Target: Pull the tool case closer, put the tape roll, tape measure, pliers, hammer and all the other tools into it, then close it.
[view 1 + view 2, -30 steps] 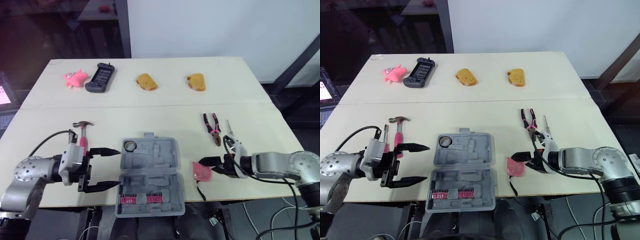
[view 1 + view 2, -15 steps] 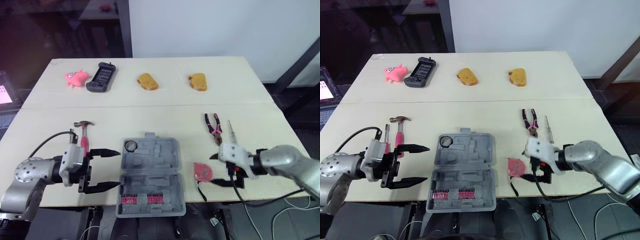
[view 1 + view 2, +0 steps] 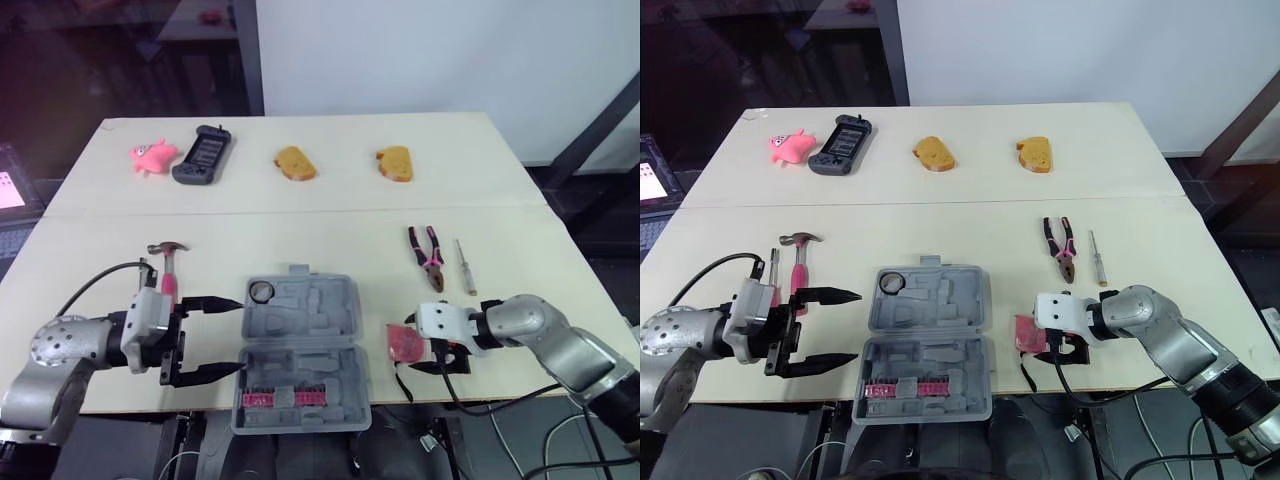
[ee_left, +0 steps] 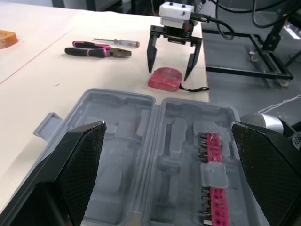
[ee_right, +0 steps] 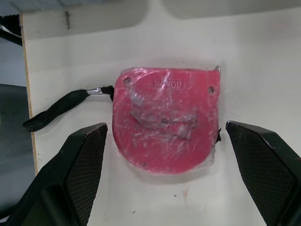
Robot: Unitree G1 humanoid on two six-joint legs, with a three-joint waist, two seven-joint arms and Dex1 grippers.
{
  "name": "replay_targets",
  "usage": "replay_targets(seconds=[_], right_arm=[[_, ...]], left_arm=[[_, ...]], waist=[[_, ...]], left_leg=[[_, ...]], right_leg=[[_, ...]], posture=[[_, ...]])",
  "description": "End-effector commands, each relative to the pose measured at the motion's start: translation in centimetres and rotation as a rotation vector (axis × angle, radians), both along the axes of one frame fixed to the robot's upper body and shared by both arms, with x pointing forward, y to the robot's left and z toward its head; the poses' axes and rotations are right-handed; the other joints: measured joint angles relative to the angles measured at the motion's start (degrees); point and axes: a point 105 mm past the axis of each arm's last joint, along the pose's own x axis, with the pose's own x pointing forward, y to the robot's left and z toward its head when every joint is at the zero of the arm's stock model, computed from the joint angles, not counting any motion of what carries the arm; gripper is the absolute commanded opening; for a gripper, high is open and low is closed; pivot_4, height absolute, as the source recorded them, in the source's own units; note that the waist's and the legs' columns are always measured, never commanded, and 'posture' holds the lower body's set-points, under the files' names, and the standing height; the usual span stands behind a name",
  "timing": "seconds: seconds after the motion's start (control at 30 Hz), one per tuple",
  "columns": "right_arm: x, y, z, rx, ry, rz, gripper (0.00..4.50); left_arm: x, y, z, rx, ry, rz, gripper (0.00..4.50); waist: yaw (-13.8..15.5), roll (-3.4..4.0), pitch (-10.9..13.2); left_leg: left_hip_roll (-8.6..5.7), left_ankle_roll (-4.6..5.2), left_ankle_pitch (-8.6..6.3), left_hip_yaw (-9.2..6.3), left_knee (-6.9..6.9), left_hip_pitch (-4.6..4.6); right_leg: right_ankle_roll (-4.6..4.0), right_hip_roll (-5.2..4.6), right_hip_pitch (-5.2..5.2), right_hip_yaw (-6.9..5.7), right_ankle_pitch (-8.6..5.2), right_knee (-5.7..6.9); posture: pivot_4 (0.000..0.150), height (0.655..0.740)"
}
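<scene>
The grey tool case [image 3: 318,350] lies open near the table's front edge, with a tape roll [image 3: 261,291] in its far left corner and pink bits [image 3: 275,399] in its near half. My left gripper [image 3: 238,336] is open just left of the case, empty. A pink-handled hammer [image 3: 166,270] lies behind it. My right gripper [image 3: 415,345] is open, its fingers on either side of the red tape measure [image 5: 164,125], right of the case. Pliers [image 3: 425,255] and a screwdriver [image 3: 465,266] lie farther back on the right.
A pink toy [image 3: 150,156], a black handheld device [image 3: 203,155] and two bread pieces [image 3: 293,163] [image 3: 394,163] sit along the far half of the table. The tape measure's black strap [image 3: 402,383] trails to the front edge.
My right gripper has turned and shifted left, from beside the tape measure to straddling it. The screwdriver it covered now shows. The left gripper has not moved.
</scene>
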Motion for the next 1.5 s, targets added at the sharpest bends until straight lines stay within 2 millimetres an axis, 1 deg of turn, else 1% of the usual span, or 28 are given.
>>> replay_targets(seconds=[0.03,0.17,0.33,0.4,0.43,0.47,0.5,0.6,0.67,0.7,0.77,0.83,0.93,1.0,1.07,1.13,1.2,1.27,1.4,1.43,1.5], right_arm=[[0.3,0.0,0.2,0.007,-0.016,-0.01,4.33],[0.7,0.0,-0.1,0.009,-0.03,-0.037,4.33],[0.3,0.1,-0.7,0.016,-0.002,-0.044,4.33],[0.3,0.1,-0.6,0.026,-0.003,-0.048,3.74],[0.3,0.2,-0.6,0.032,-0.003,-0.05,3.54],[0.2,0.3,-0.4,0.041,-0.006,-0.05,2.99],[0.3,0.4,-0.2,0.053,-0.01,-0.054,2.92],[0.5,0.9,0.7,0.089,-0.03,-0.053,2.92],[0.5,1.0,1.5,0.096,-0.044,-0.035,2.92],[0.6,1.2,2.2,0.107,-0.057,-0.029,2.92],[0.9,2.0,4.4,0.138,-0.085,-0.002,2.92],[1.2,3.2,6.9,0.153,-0.115,0.042,2.92],[1.7,5.2,9.5,0.15,-0.116,0.085,2.92],[2.2,6.8,10.7,0.134,-0.114,0.108,2.92],[3.0,8.6,11.3,0.103,-0.112,0.123,2.92],[3.8,10.4,11.5,0.063,-0.078,0.116,2.92],[4.7,11.4,10.8,-0.025,-0.085,0.14,2.92],[5.2,11.6,9.8,-0.118,-0.075,0.156,2.92],[6.5,13.1,9.2,-0.146,-0.102,0.143,2.92],[6.8,13.2,8.9,-0.17,-0.116,0.15,2.92],[7.4,12.9,7.9,-0.253,-0.143,0.158,2.92]], left_arm=[[-0.1,-0.2,0.8,0.006,-0.032,-0.008,4.5],[-0.1,-0.2,0.8,0.007,-0.032,-0.004,4.5],[0.1,-0.2,0.9,0.007,-0.035,0.0,4.5],[0.1,-0.2,0.9,0.008,-0.036,0.002,4.5],[0.1,-0.1,0.9,0.009,-0.036,0.003,4.5],[0.1,-0.1,0.9,0.01,-0.036,0.003,4.5],[0.2,-0.1,0.9,0.011,-0.037,0.004,4.5],[0.2,-0.1,0.8,0.01,-0.036,0.007,4.5],[0.2,-0.1,0.7,0.011,-0.037,0.006,4.5],[0.2,-0.1,0.7,0.01,-0.036,0.006,4.5],[0.2,-0.1,0.7,0.01,-0.036,0.011,4.5],[0.3,0.0,0.6,0.013,-0.036,0.013,4.5],[0.4,0.0,0.4,0.014,-0.036,0.016,4.5],[0.7,0.1,0.4,0.014,-0.037,0.021,4.5],[1.1,0.2,0.4,0.016,-0.044,0.028,4.5],[1.5,0.3,0.4,0.014,-0.052,0.04,4.5],[1.7,0.4,0.4,0.016,-0.057,0.043,4.5],[1.8,0.4,0.4,0.017,-0.058,0.043,4.5],[1.7,0.4,0.4,0.019,-0.057,0.043,4.5],[1.7,0.4,0.4,0.02,-0.057,0.044,4.5],[1.7,0.4,0.4,0.021,-0.056,0.044,4.5]], waist=[[0.0,0.0,0.0],[0.0,0.0,0.0],[0.0,0.0,0.0],[0.0,0.0,0.0],[0.0,0.0,0.0],[0.0,0.0,0.0],[0.0,0.0,0.0],[0.0,0.0,0.0],[0.0,0.0,0.0],[0.0,0.0,0.0],[-0.1,0.01,0.0],[-0.2,0.05,0.0],[-0.2,0.07,0.0],[-0.1,0.07,0.0],[-0.1,0.07,0.0],[-0.2,0.08,0.0],[-0.2,0.08,0.0],[0.1,0.08,0.0],[-0.1,0.07,0.0],[-0.1,0.08,0.0],[-0.2,0.08,0.0]], left_leg=[[0.0,0.0,0.0,0.0,0.0,0.0],[0.0,0.0,0.0,-0.01,-0.01,0.0],[0.0,0.0,0.0,-0.01,0.0,0.0],[0.0,0.0,0.0,-0.02,0.0,0.01],[0.0,0.0,0.0,-0.01,0.0,0.0],[0.0,0.0,0.0,-0.02,0.01,0.01],[-0.01,0.0,0.0,-0.02,0.01,0.01],[0.0,0.0,0.0,-0.02,0.01,0.01],[-0.01,0.0,0.0,-0.02,0.01,0.01],[-0.01,0.0,0.0,-0.02,0.01,0.01],[-0.01,0.0,0.0,-0.03,0.01,0.01],[0.0,0.0,0.0,-0.03,0.02,0.02],[0.0,0.0,0.0,-0.04,0.01,0.05],[0.0,0.0,0.0,-0.06,0.0,0.05],[0.01,0.0,0.0,-0.08,-0.01,0.05],[0.01,0.0,0.0,-0.07,-0.02,0.04],[0.01,0.0,0.0,-0.07,0.0,-0.01],[0.0,0.0,0.0,-0.06,0.0,-0.02],[-0.02,0.0,0.0,-0.05,0.0,-0.07],[-0.02,0.0,0.0,-0.05,-0.01,-0.07],[-0.01,0.0,0.0,-0.05,-0.01,-0.07]], right_leg=[[0.0,0.0,0.0,0.0,0.0,0.0],[0.02,0.0,0.0,0.0,0.01,0.0],[0.03,0.0,0.01,-0.01,0.02,0.01],[0.03,0.0,0.02,-0.01,0.02,0.01],[0.04,0.0,0.02,-0.01,0.02,0.01],[0.04,0.0,0.03,-0.01,0.02,0.01],[0.04,0.0,0.04,-0.01,0.02,0.01],[0.04,0.0,0.04,-0.01,0.02,0.03],[0.05,0.0,0.04,-0.01,0.02,0.05],[0.05,0.01,0.04,-0.02,0.02,0.05],[0.05,0.01,0.04,-0.02,0.02,0.05],[0.05,0.01,0.03,-0.02,0.03,0.07],[0.05,0.01,0.01,-0.03,0.03,0.13],[0.05,0.02,-0.01,-0.05,0.02,0.16],[0.05,0.02,-0.02,-0.08,0.02,0.16],[0.04,0.02,-0.05,-0.08,0.02,0.19],[0.04,0.02,-0.14,-0.08,0.03,0.28],[0.04,0.01,-0.15,-0.09,0.02,0.31],[0.04,-0.03,-0.18,-0.09,0.02,0.31],[0.04,-0.02,-0.2,-0.09,0.02,0.33],[0.04,0.01,-0.28,-0.09,0.02,0.47]], posture=[[0.15,0.74],[0.15,0.74],[0.15,0.74],[0.15,0.74],[0.15,0.74],[0.15,0.74],[0.15,0.74],[0.15,0.74],[0.15,0.74],[0.15,0.74],[0.15,0.74],[0.15,0.74],[0.15,0.74],[0.15,0.74],[0.15,0.74],[0.15,0.74],[0.15,0.74],[0.15,0.74],[0.15,0.74],[0.15,0.74],[0.15,0.74]])
